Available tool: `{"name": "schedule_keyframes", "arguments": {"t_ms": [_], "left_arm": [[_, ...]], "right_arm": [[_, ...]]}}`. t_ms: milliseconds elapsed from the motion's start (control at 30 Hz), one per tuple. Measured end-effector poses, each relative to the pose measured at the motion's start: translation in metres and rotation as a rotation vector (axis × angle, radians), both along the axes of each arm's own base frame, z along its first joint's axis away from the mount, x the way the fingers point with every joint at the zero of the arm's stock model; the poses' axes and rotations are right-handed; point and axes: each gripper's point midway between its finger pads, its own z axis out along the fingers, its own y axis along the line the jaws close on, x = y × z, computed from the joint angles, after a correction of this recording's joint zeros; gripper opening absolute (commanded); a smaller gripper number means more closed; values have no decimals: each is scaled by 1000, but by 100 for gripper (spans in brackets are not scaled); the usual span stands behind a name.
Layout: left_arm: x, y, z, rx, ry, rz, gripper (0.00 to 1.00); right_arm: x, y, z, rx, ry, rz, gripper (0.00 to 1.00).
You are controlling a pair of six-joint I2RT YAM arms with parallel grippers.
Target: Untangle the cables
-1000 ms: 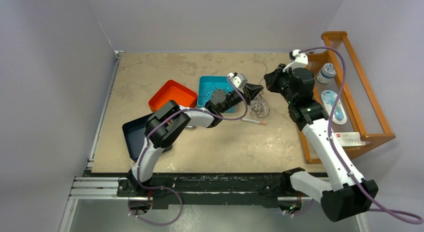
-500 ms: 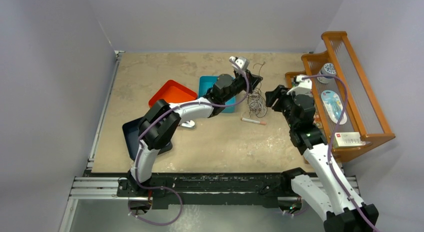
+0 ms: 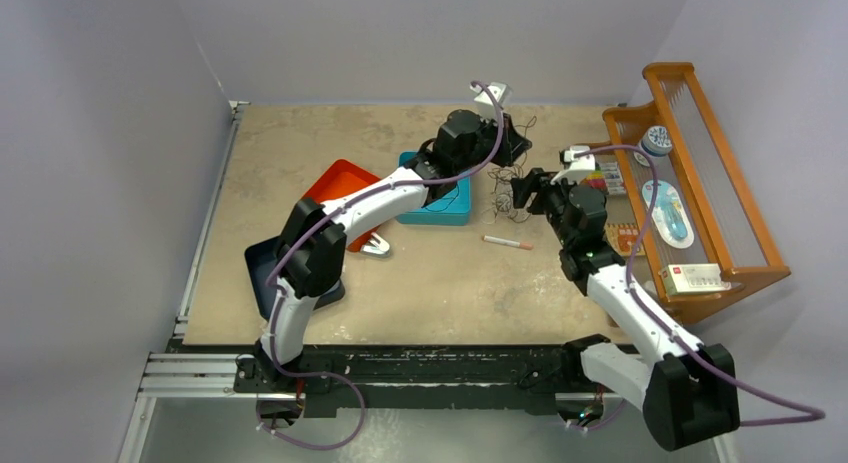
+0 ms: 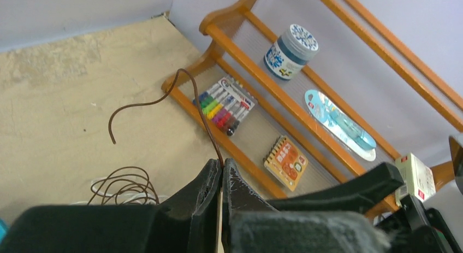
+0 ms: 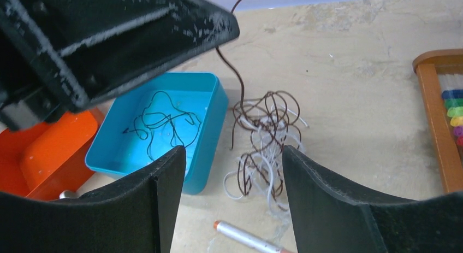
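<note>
The teal bin (image 3: 450, 219) sits on the far half of the beige counter (image 3: 430, 293). The widest bare stretch of counter lies in front of the bin and reaches the near edge. Behind the bin a narrower strip runs to the back wall. An orange tray (image 3: 335, 178) lies close on the bin's left, with a dark blue tray (image 3: 262, 268) further left and nearer. A small silver item (image 3: 375, 246) lies in front of the bin's left corner. Well to the right of the bin, a wooden rack (image 3: 668, 71) closes off that side.

Just right of the bin, a bundle of brown and white cables (image 5: 265, 149) lies in loose loops on the counter. A black cable (image 5: 161, 124) lies curled inside the bin. A white-and-orange pen (image 5: 245, 239) lies to the bin's front right, just in front of the bundle.

The left gripper (image 4: 223, 165) hangs above and behind the bin's right corner. Its jaws are pinched on a brown cable (image 4: 188, 92) that rises from the bundle and arcs past the fingers. The right gripper (image 5: 233, 154) hovers right of the bin, over the bundle, with its jaws spread wide and nothing in them.

The rack holds a jar with a blue patterned lid (image 4: 289, 45), a marker set (image 4: 225, 104), an orange pack (image 4: 285, 161), a blue blister pack (image 4: 341, 124) and a white box with a red label (image 4: 417, 176). None of the printing is legible.
</note>
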Motion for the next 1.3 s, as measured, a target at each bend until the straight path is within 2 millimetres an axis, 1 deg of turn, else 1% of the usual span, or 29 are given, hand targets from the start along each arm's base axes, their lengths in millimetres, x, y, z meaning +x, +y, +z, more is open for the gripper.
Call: {"name": "schedule_keyframes", "arguments": {"t_ms": [67,133,233,433,533,733,900,967,1100,1200,1267,1300], "left_arm": [[-3,0,-5,23,23,-13,0],[-5,0,-6,32,33,-21,0],[-8,-1,-4,39,41,-36,0],[-22,-3,4,42,58,-72,0],[-32,-4,16,32,67,-89,0],[-47,3,52,-5,57,-101,0],[-60,23,94,-31,33,-80,0],[-64,34,111,-39,19,-57,0],[-74,63,148,-52,-27,0,0],[-79,92,175,-63,-66,55,0],[-79,113,186,-63,-81,96,0],[-78,121,188,-53,-82,112,0]], "right_arm": [[7,1,-1,-3,-13,0,66],[13,1,0,-5,-30,-8,64],[21,0,0,-13,-52,-25,60],[38,0,-11,-30,-63,-39,50],[42,1,-12,-34,-72,-34,45],[45,1,-14,-14,-76,-42,41],[44,-6,-32,17,-36,-71,39],[46,-10,-42,26,-9,-83,39],[50,-13,-60,42,43,-102,40],[50,-16,-72,55,80,-115,43],[51,-17,-77,65,93,-121,44],[52,-17,-76,71,91,-123,44]]}}
